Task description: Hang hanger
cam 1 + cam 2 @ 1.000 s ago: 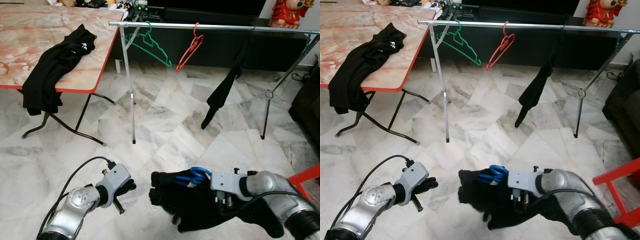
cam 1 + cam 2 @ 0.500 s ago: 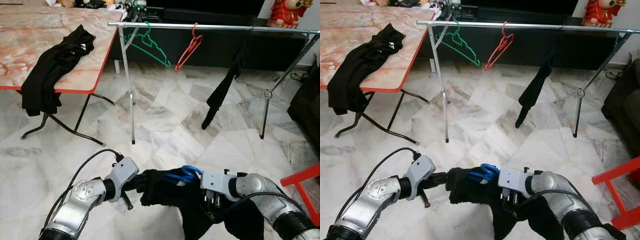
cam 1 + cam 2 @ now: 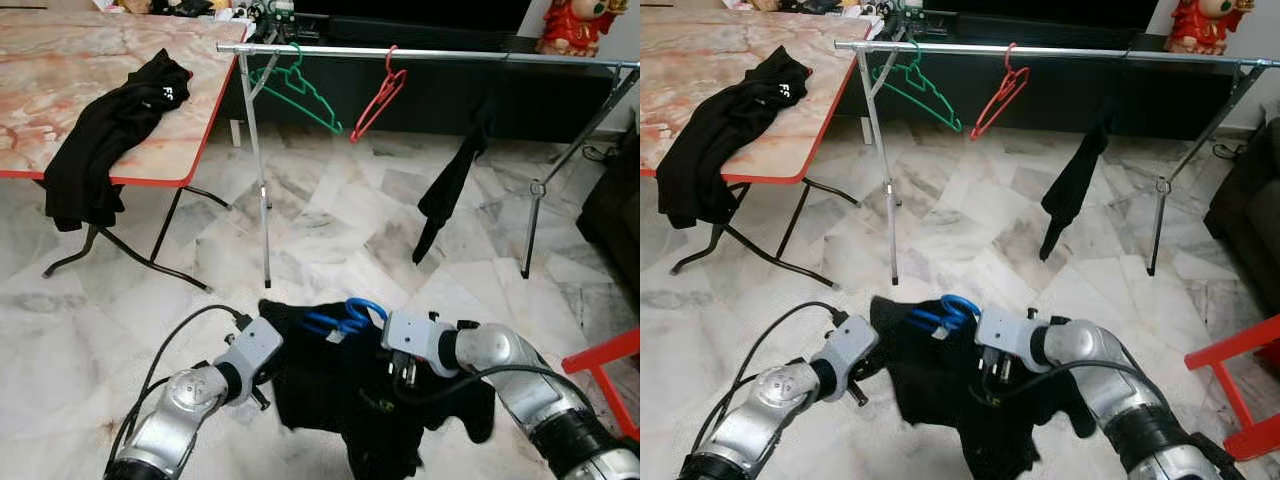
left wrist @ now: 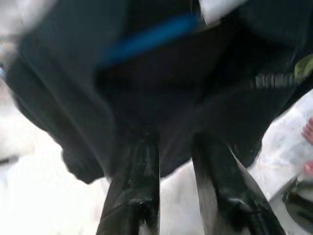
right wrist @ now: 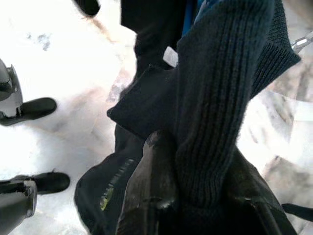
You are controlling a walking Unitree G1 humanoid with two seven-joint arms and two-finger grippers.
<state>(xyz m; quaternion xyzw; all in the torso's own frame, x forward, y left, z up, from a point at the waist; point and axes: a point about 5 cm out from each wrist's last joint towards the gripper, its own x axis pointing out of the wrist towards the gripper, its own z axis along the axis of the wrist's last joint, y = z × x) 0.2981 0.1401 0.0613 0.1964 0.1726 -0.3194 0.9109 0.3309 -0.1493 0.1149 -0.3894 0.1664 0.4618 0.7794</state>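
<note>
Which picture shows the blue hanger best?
The left eye view: the blue hanger shows its hook sharp and whole above the black shirt. The right eye view shows it nearly as well. The left wrist view gives a blurred blue streak, and the right wrist view a thin blue sliver behind knit cloth.

Near me, between my two arms, a black garment (image 3: 345, 395) hangs on a blue hanger (image 3: 345, 318). My left gripper (image 3: 268, 368) reaches into its left edge, and my right gripper (image 3: 392, 352) sits against the cloth just right of the blue hook. Far off, a metal rail (image 3: 420, 53) carries a green hanger (image 3: 297, 88), a red hanger (image 3: 378, 95) and a dark cloth (image 3: 452, 185). On the left, another black garment (image 3: 105, 135) drapes over the marble surface (image 3: 60, 80).
</note>
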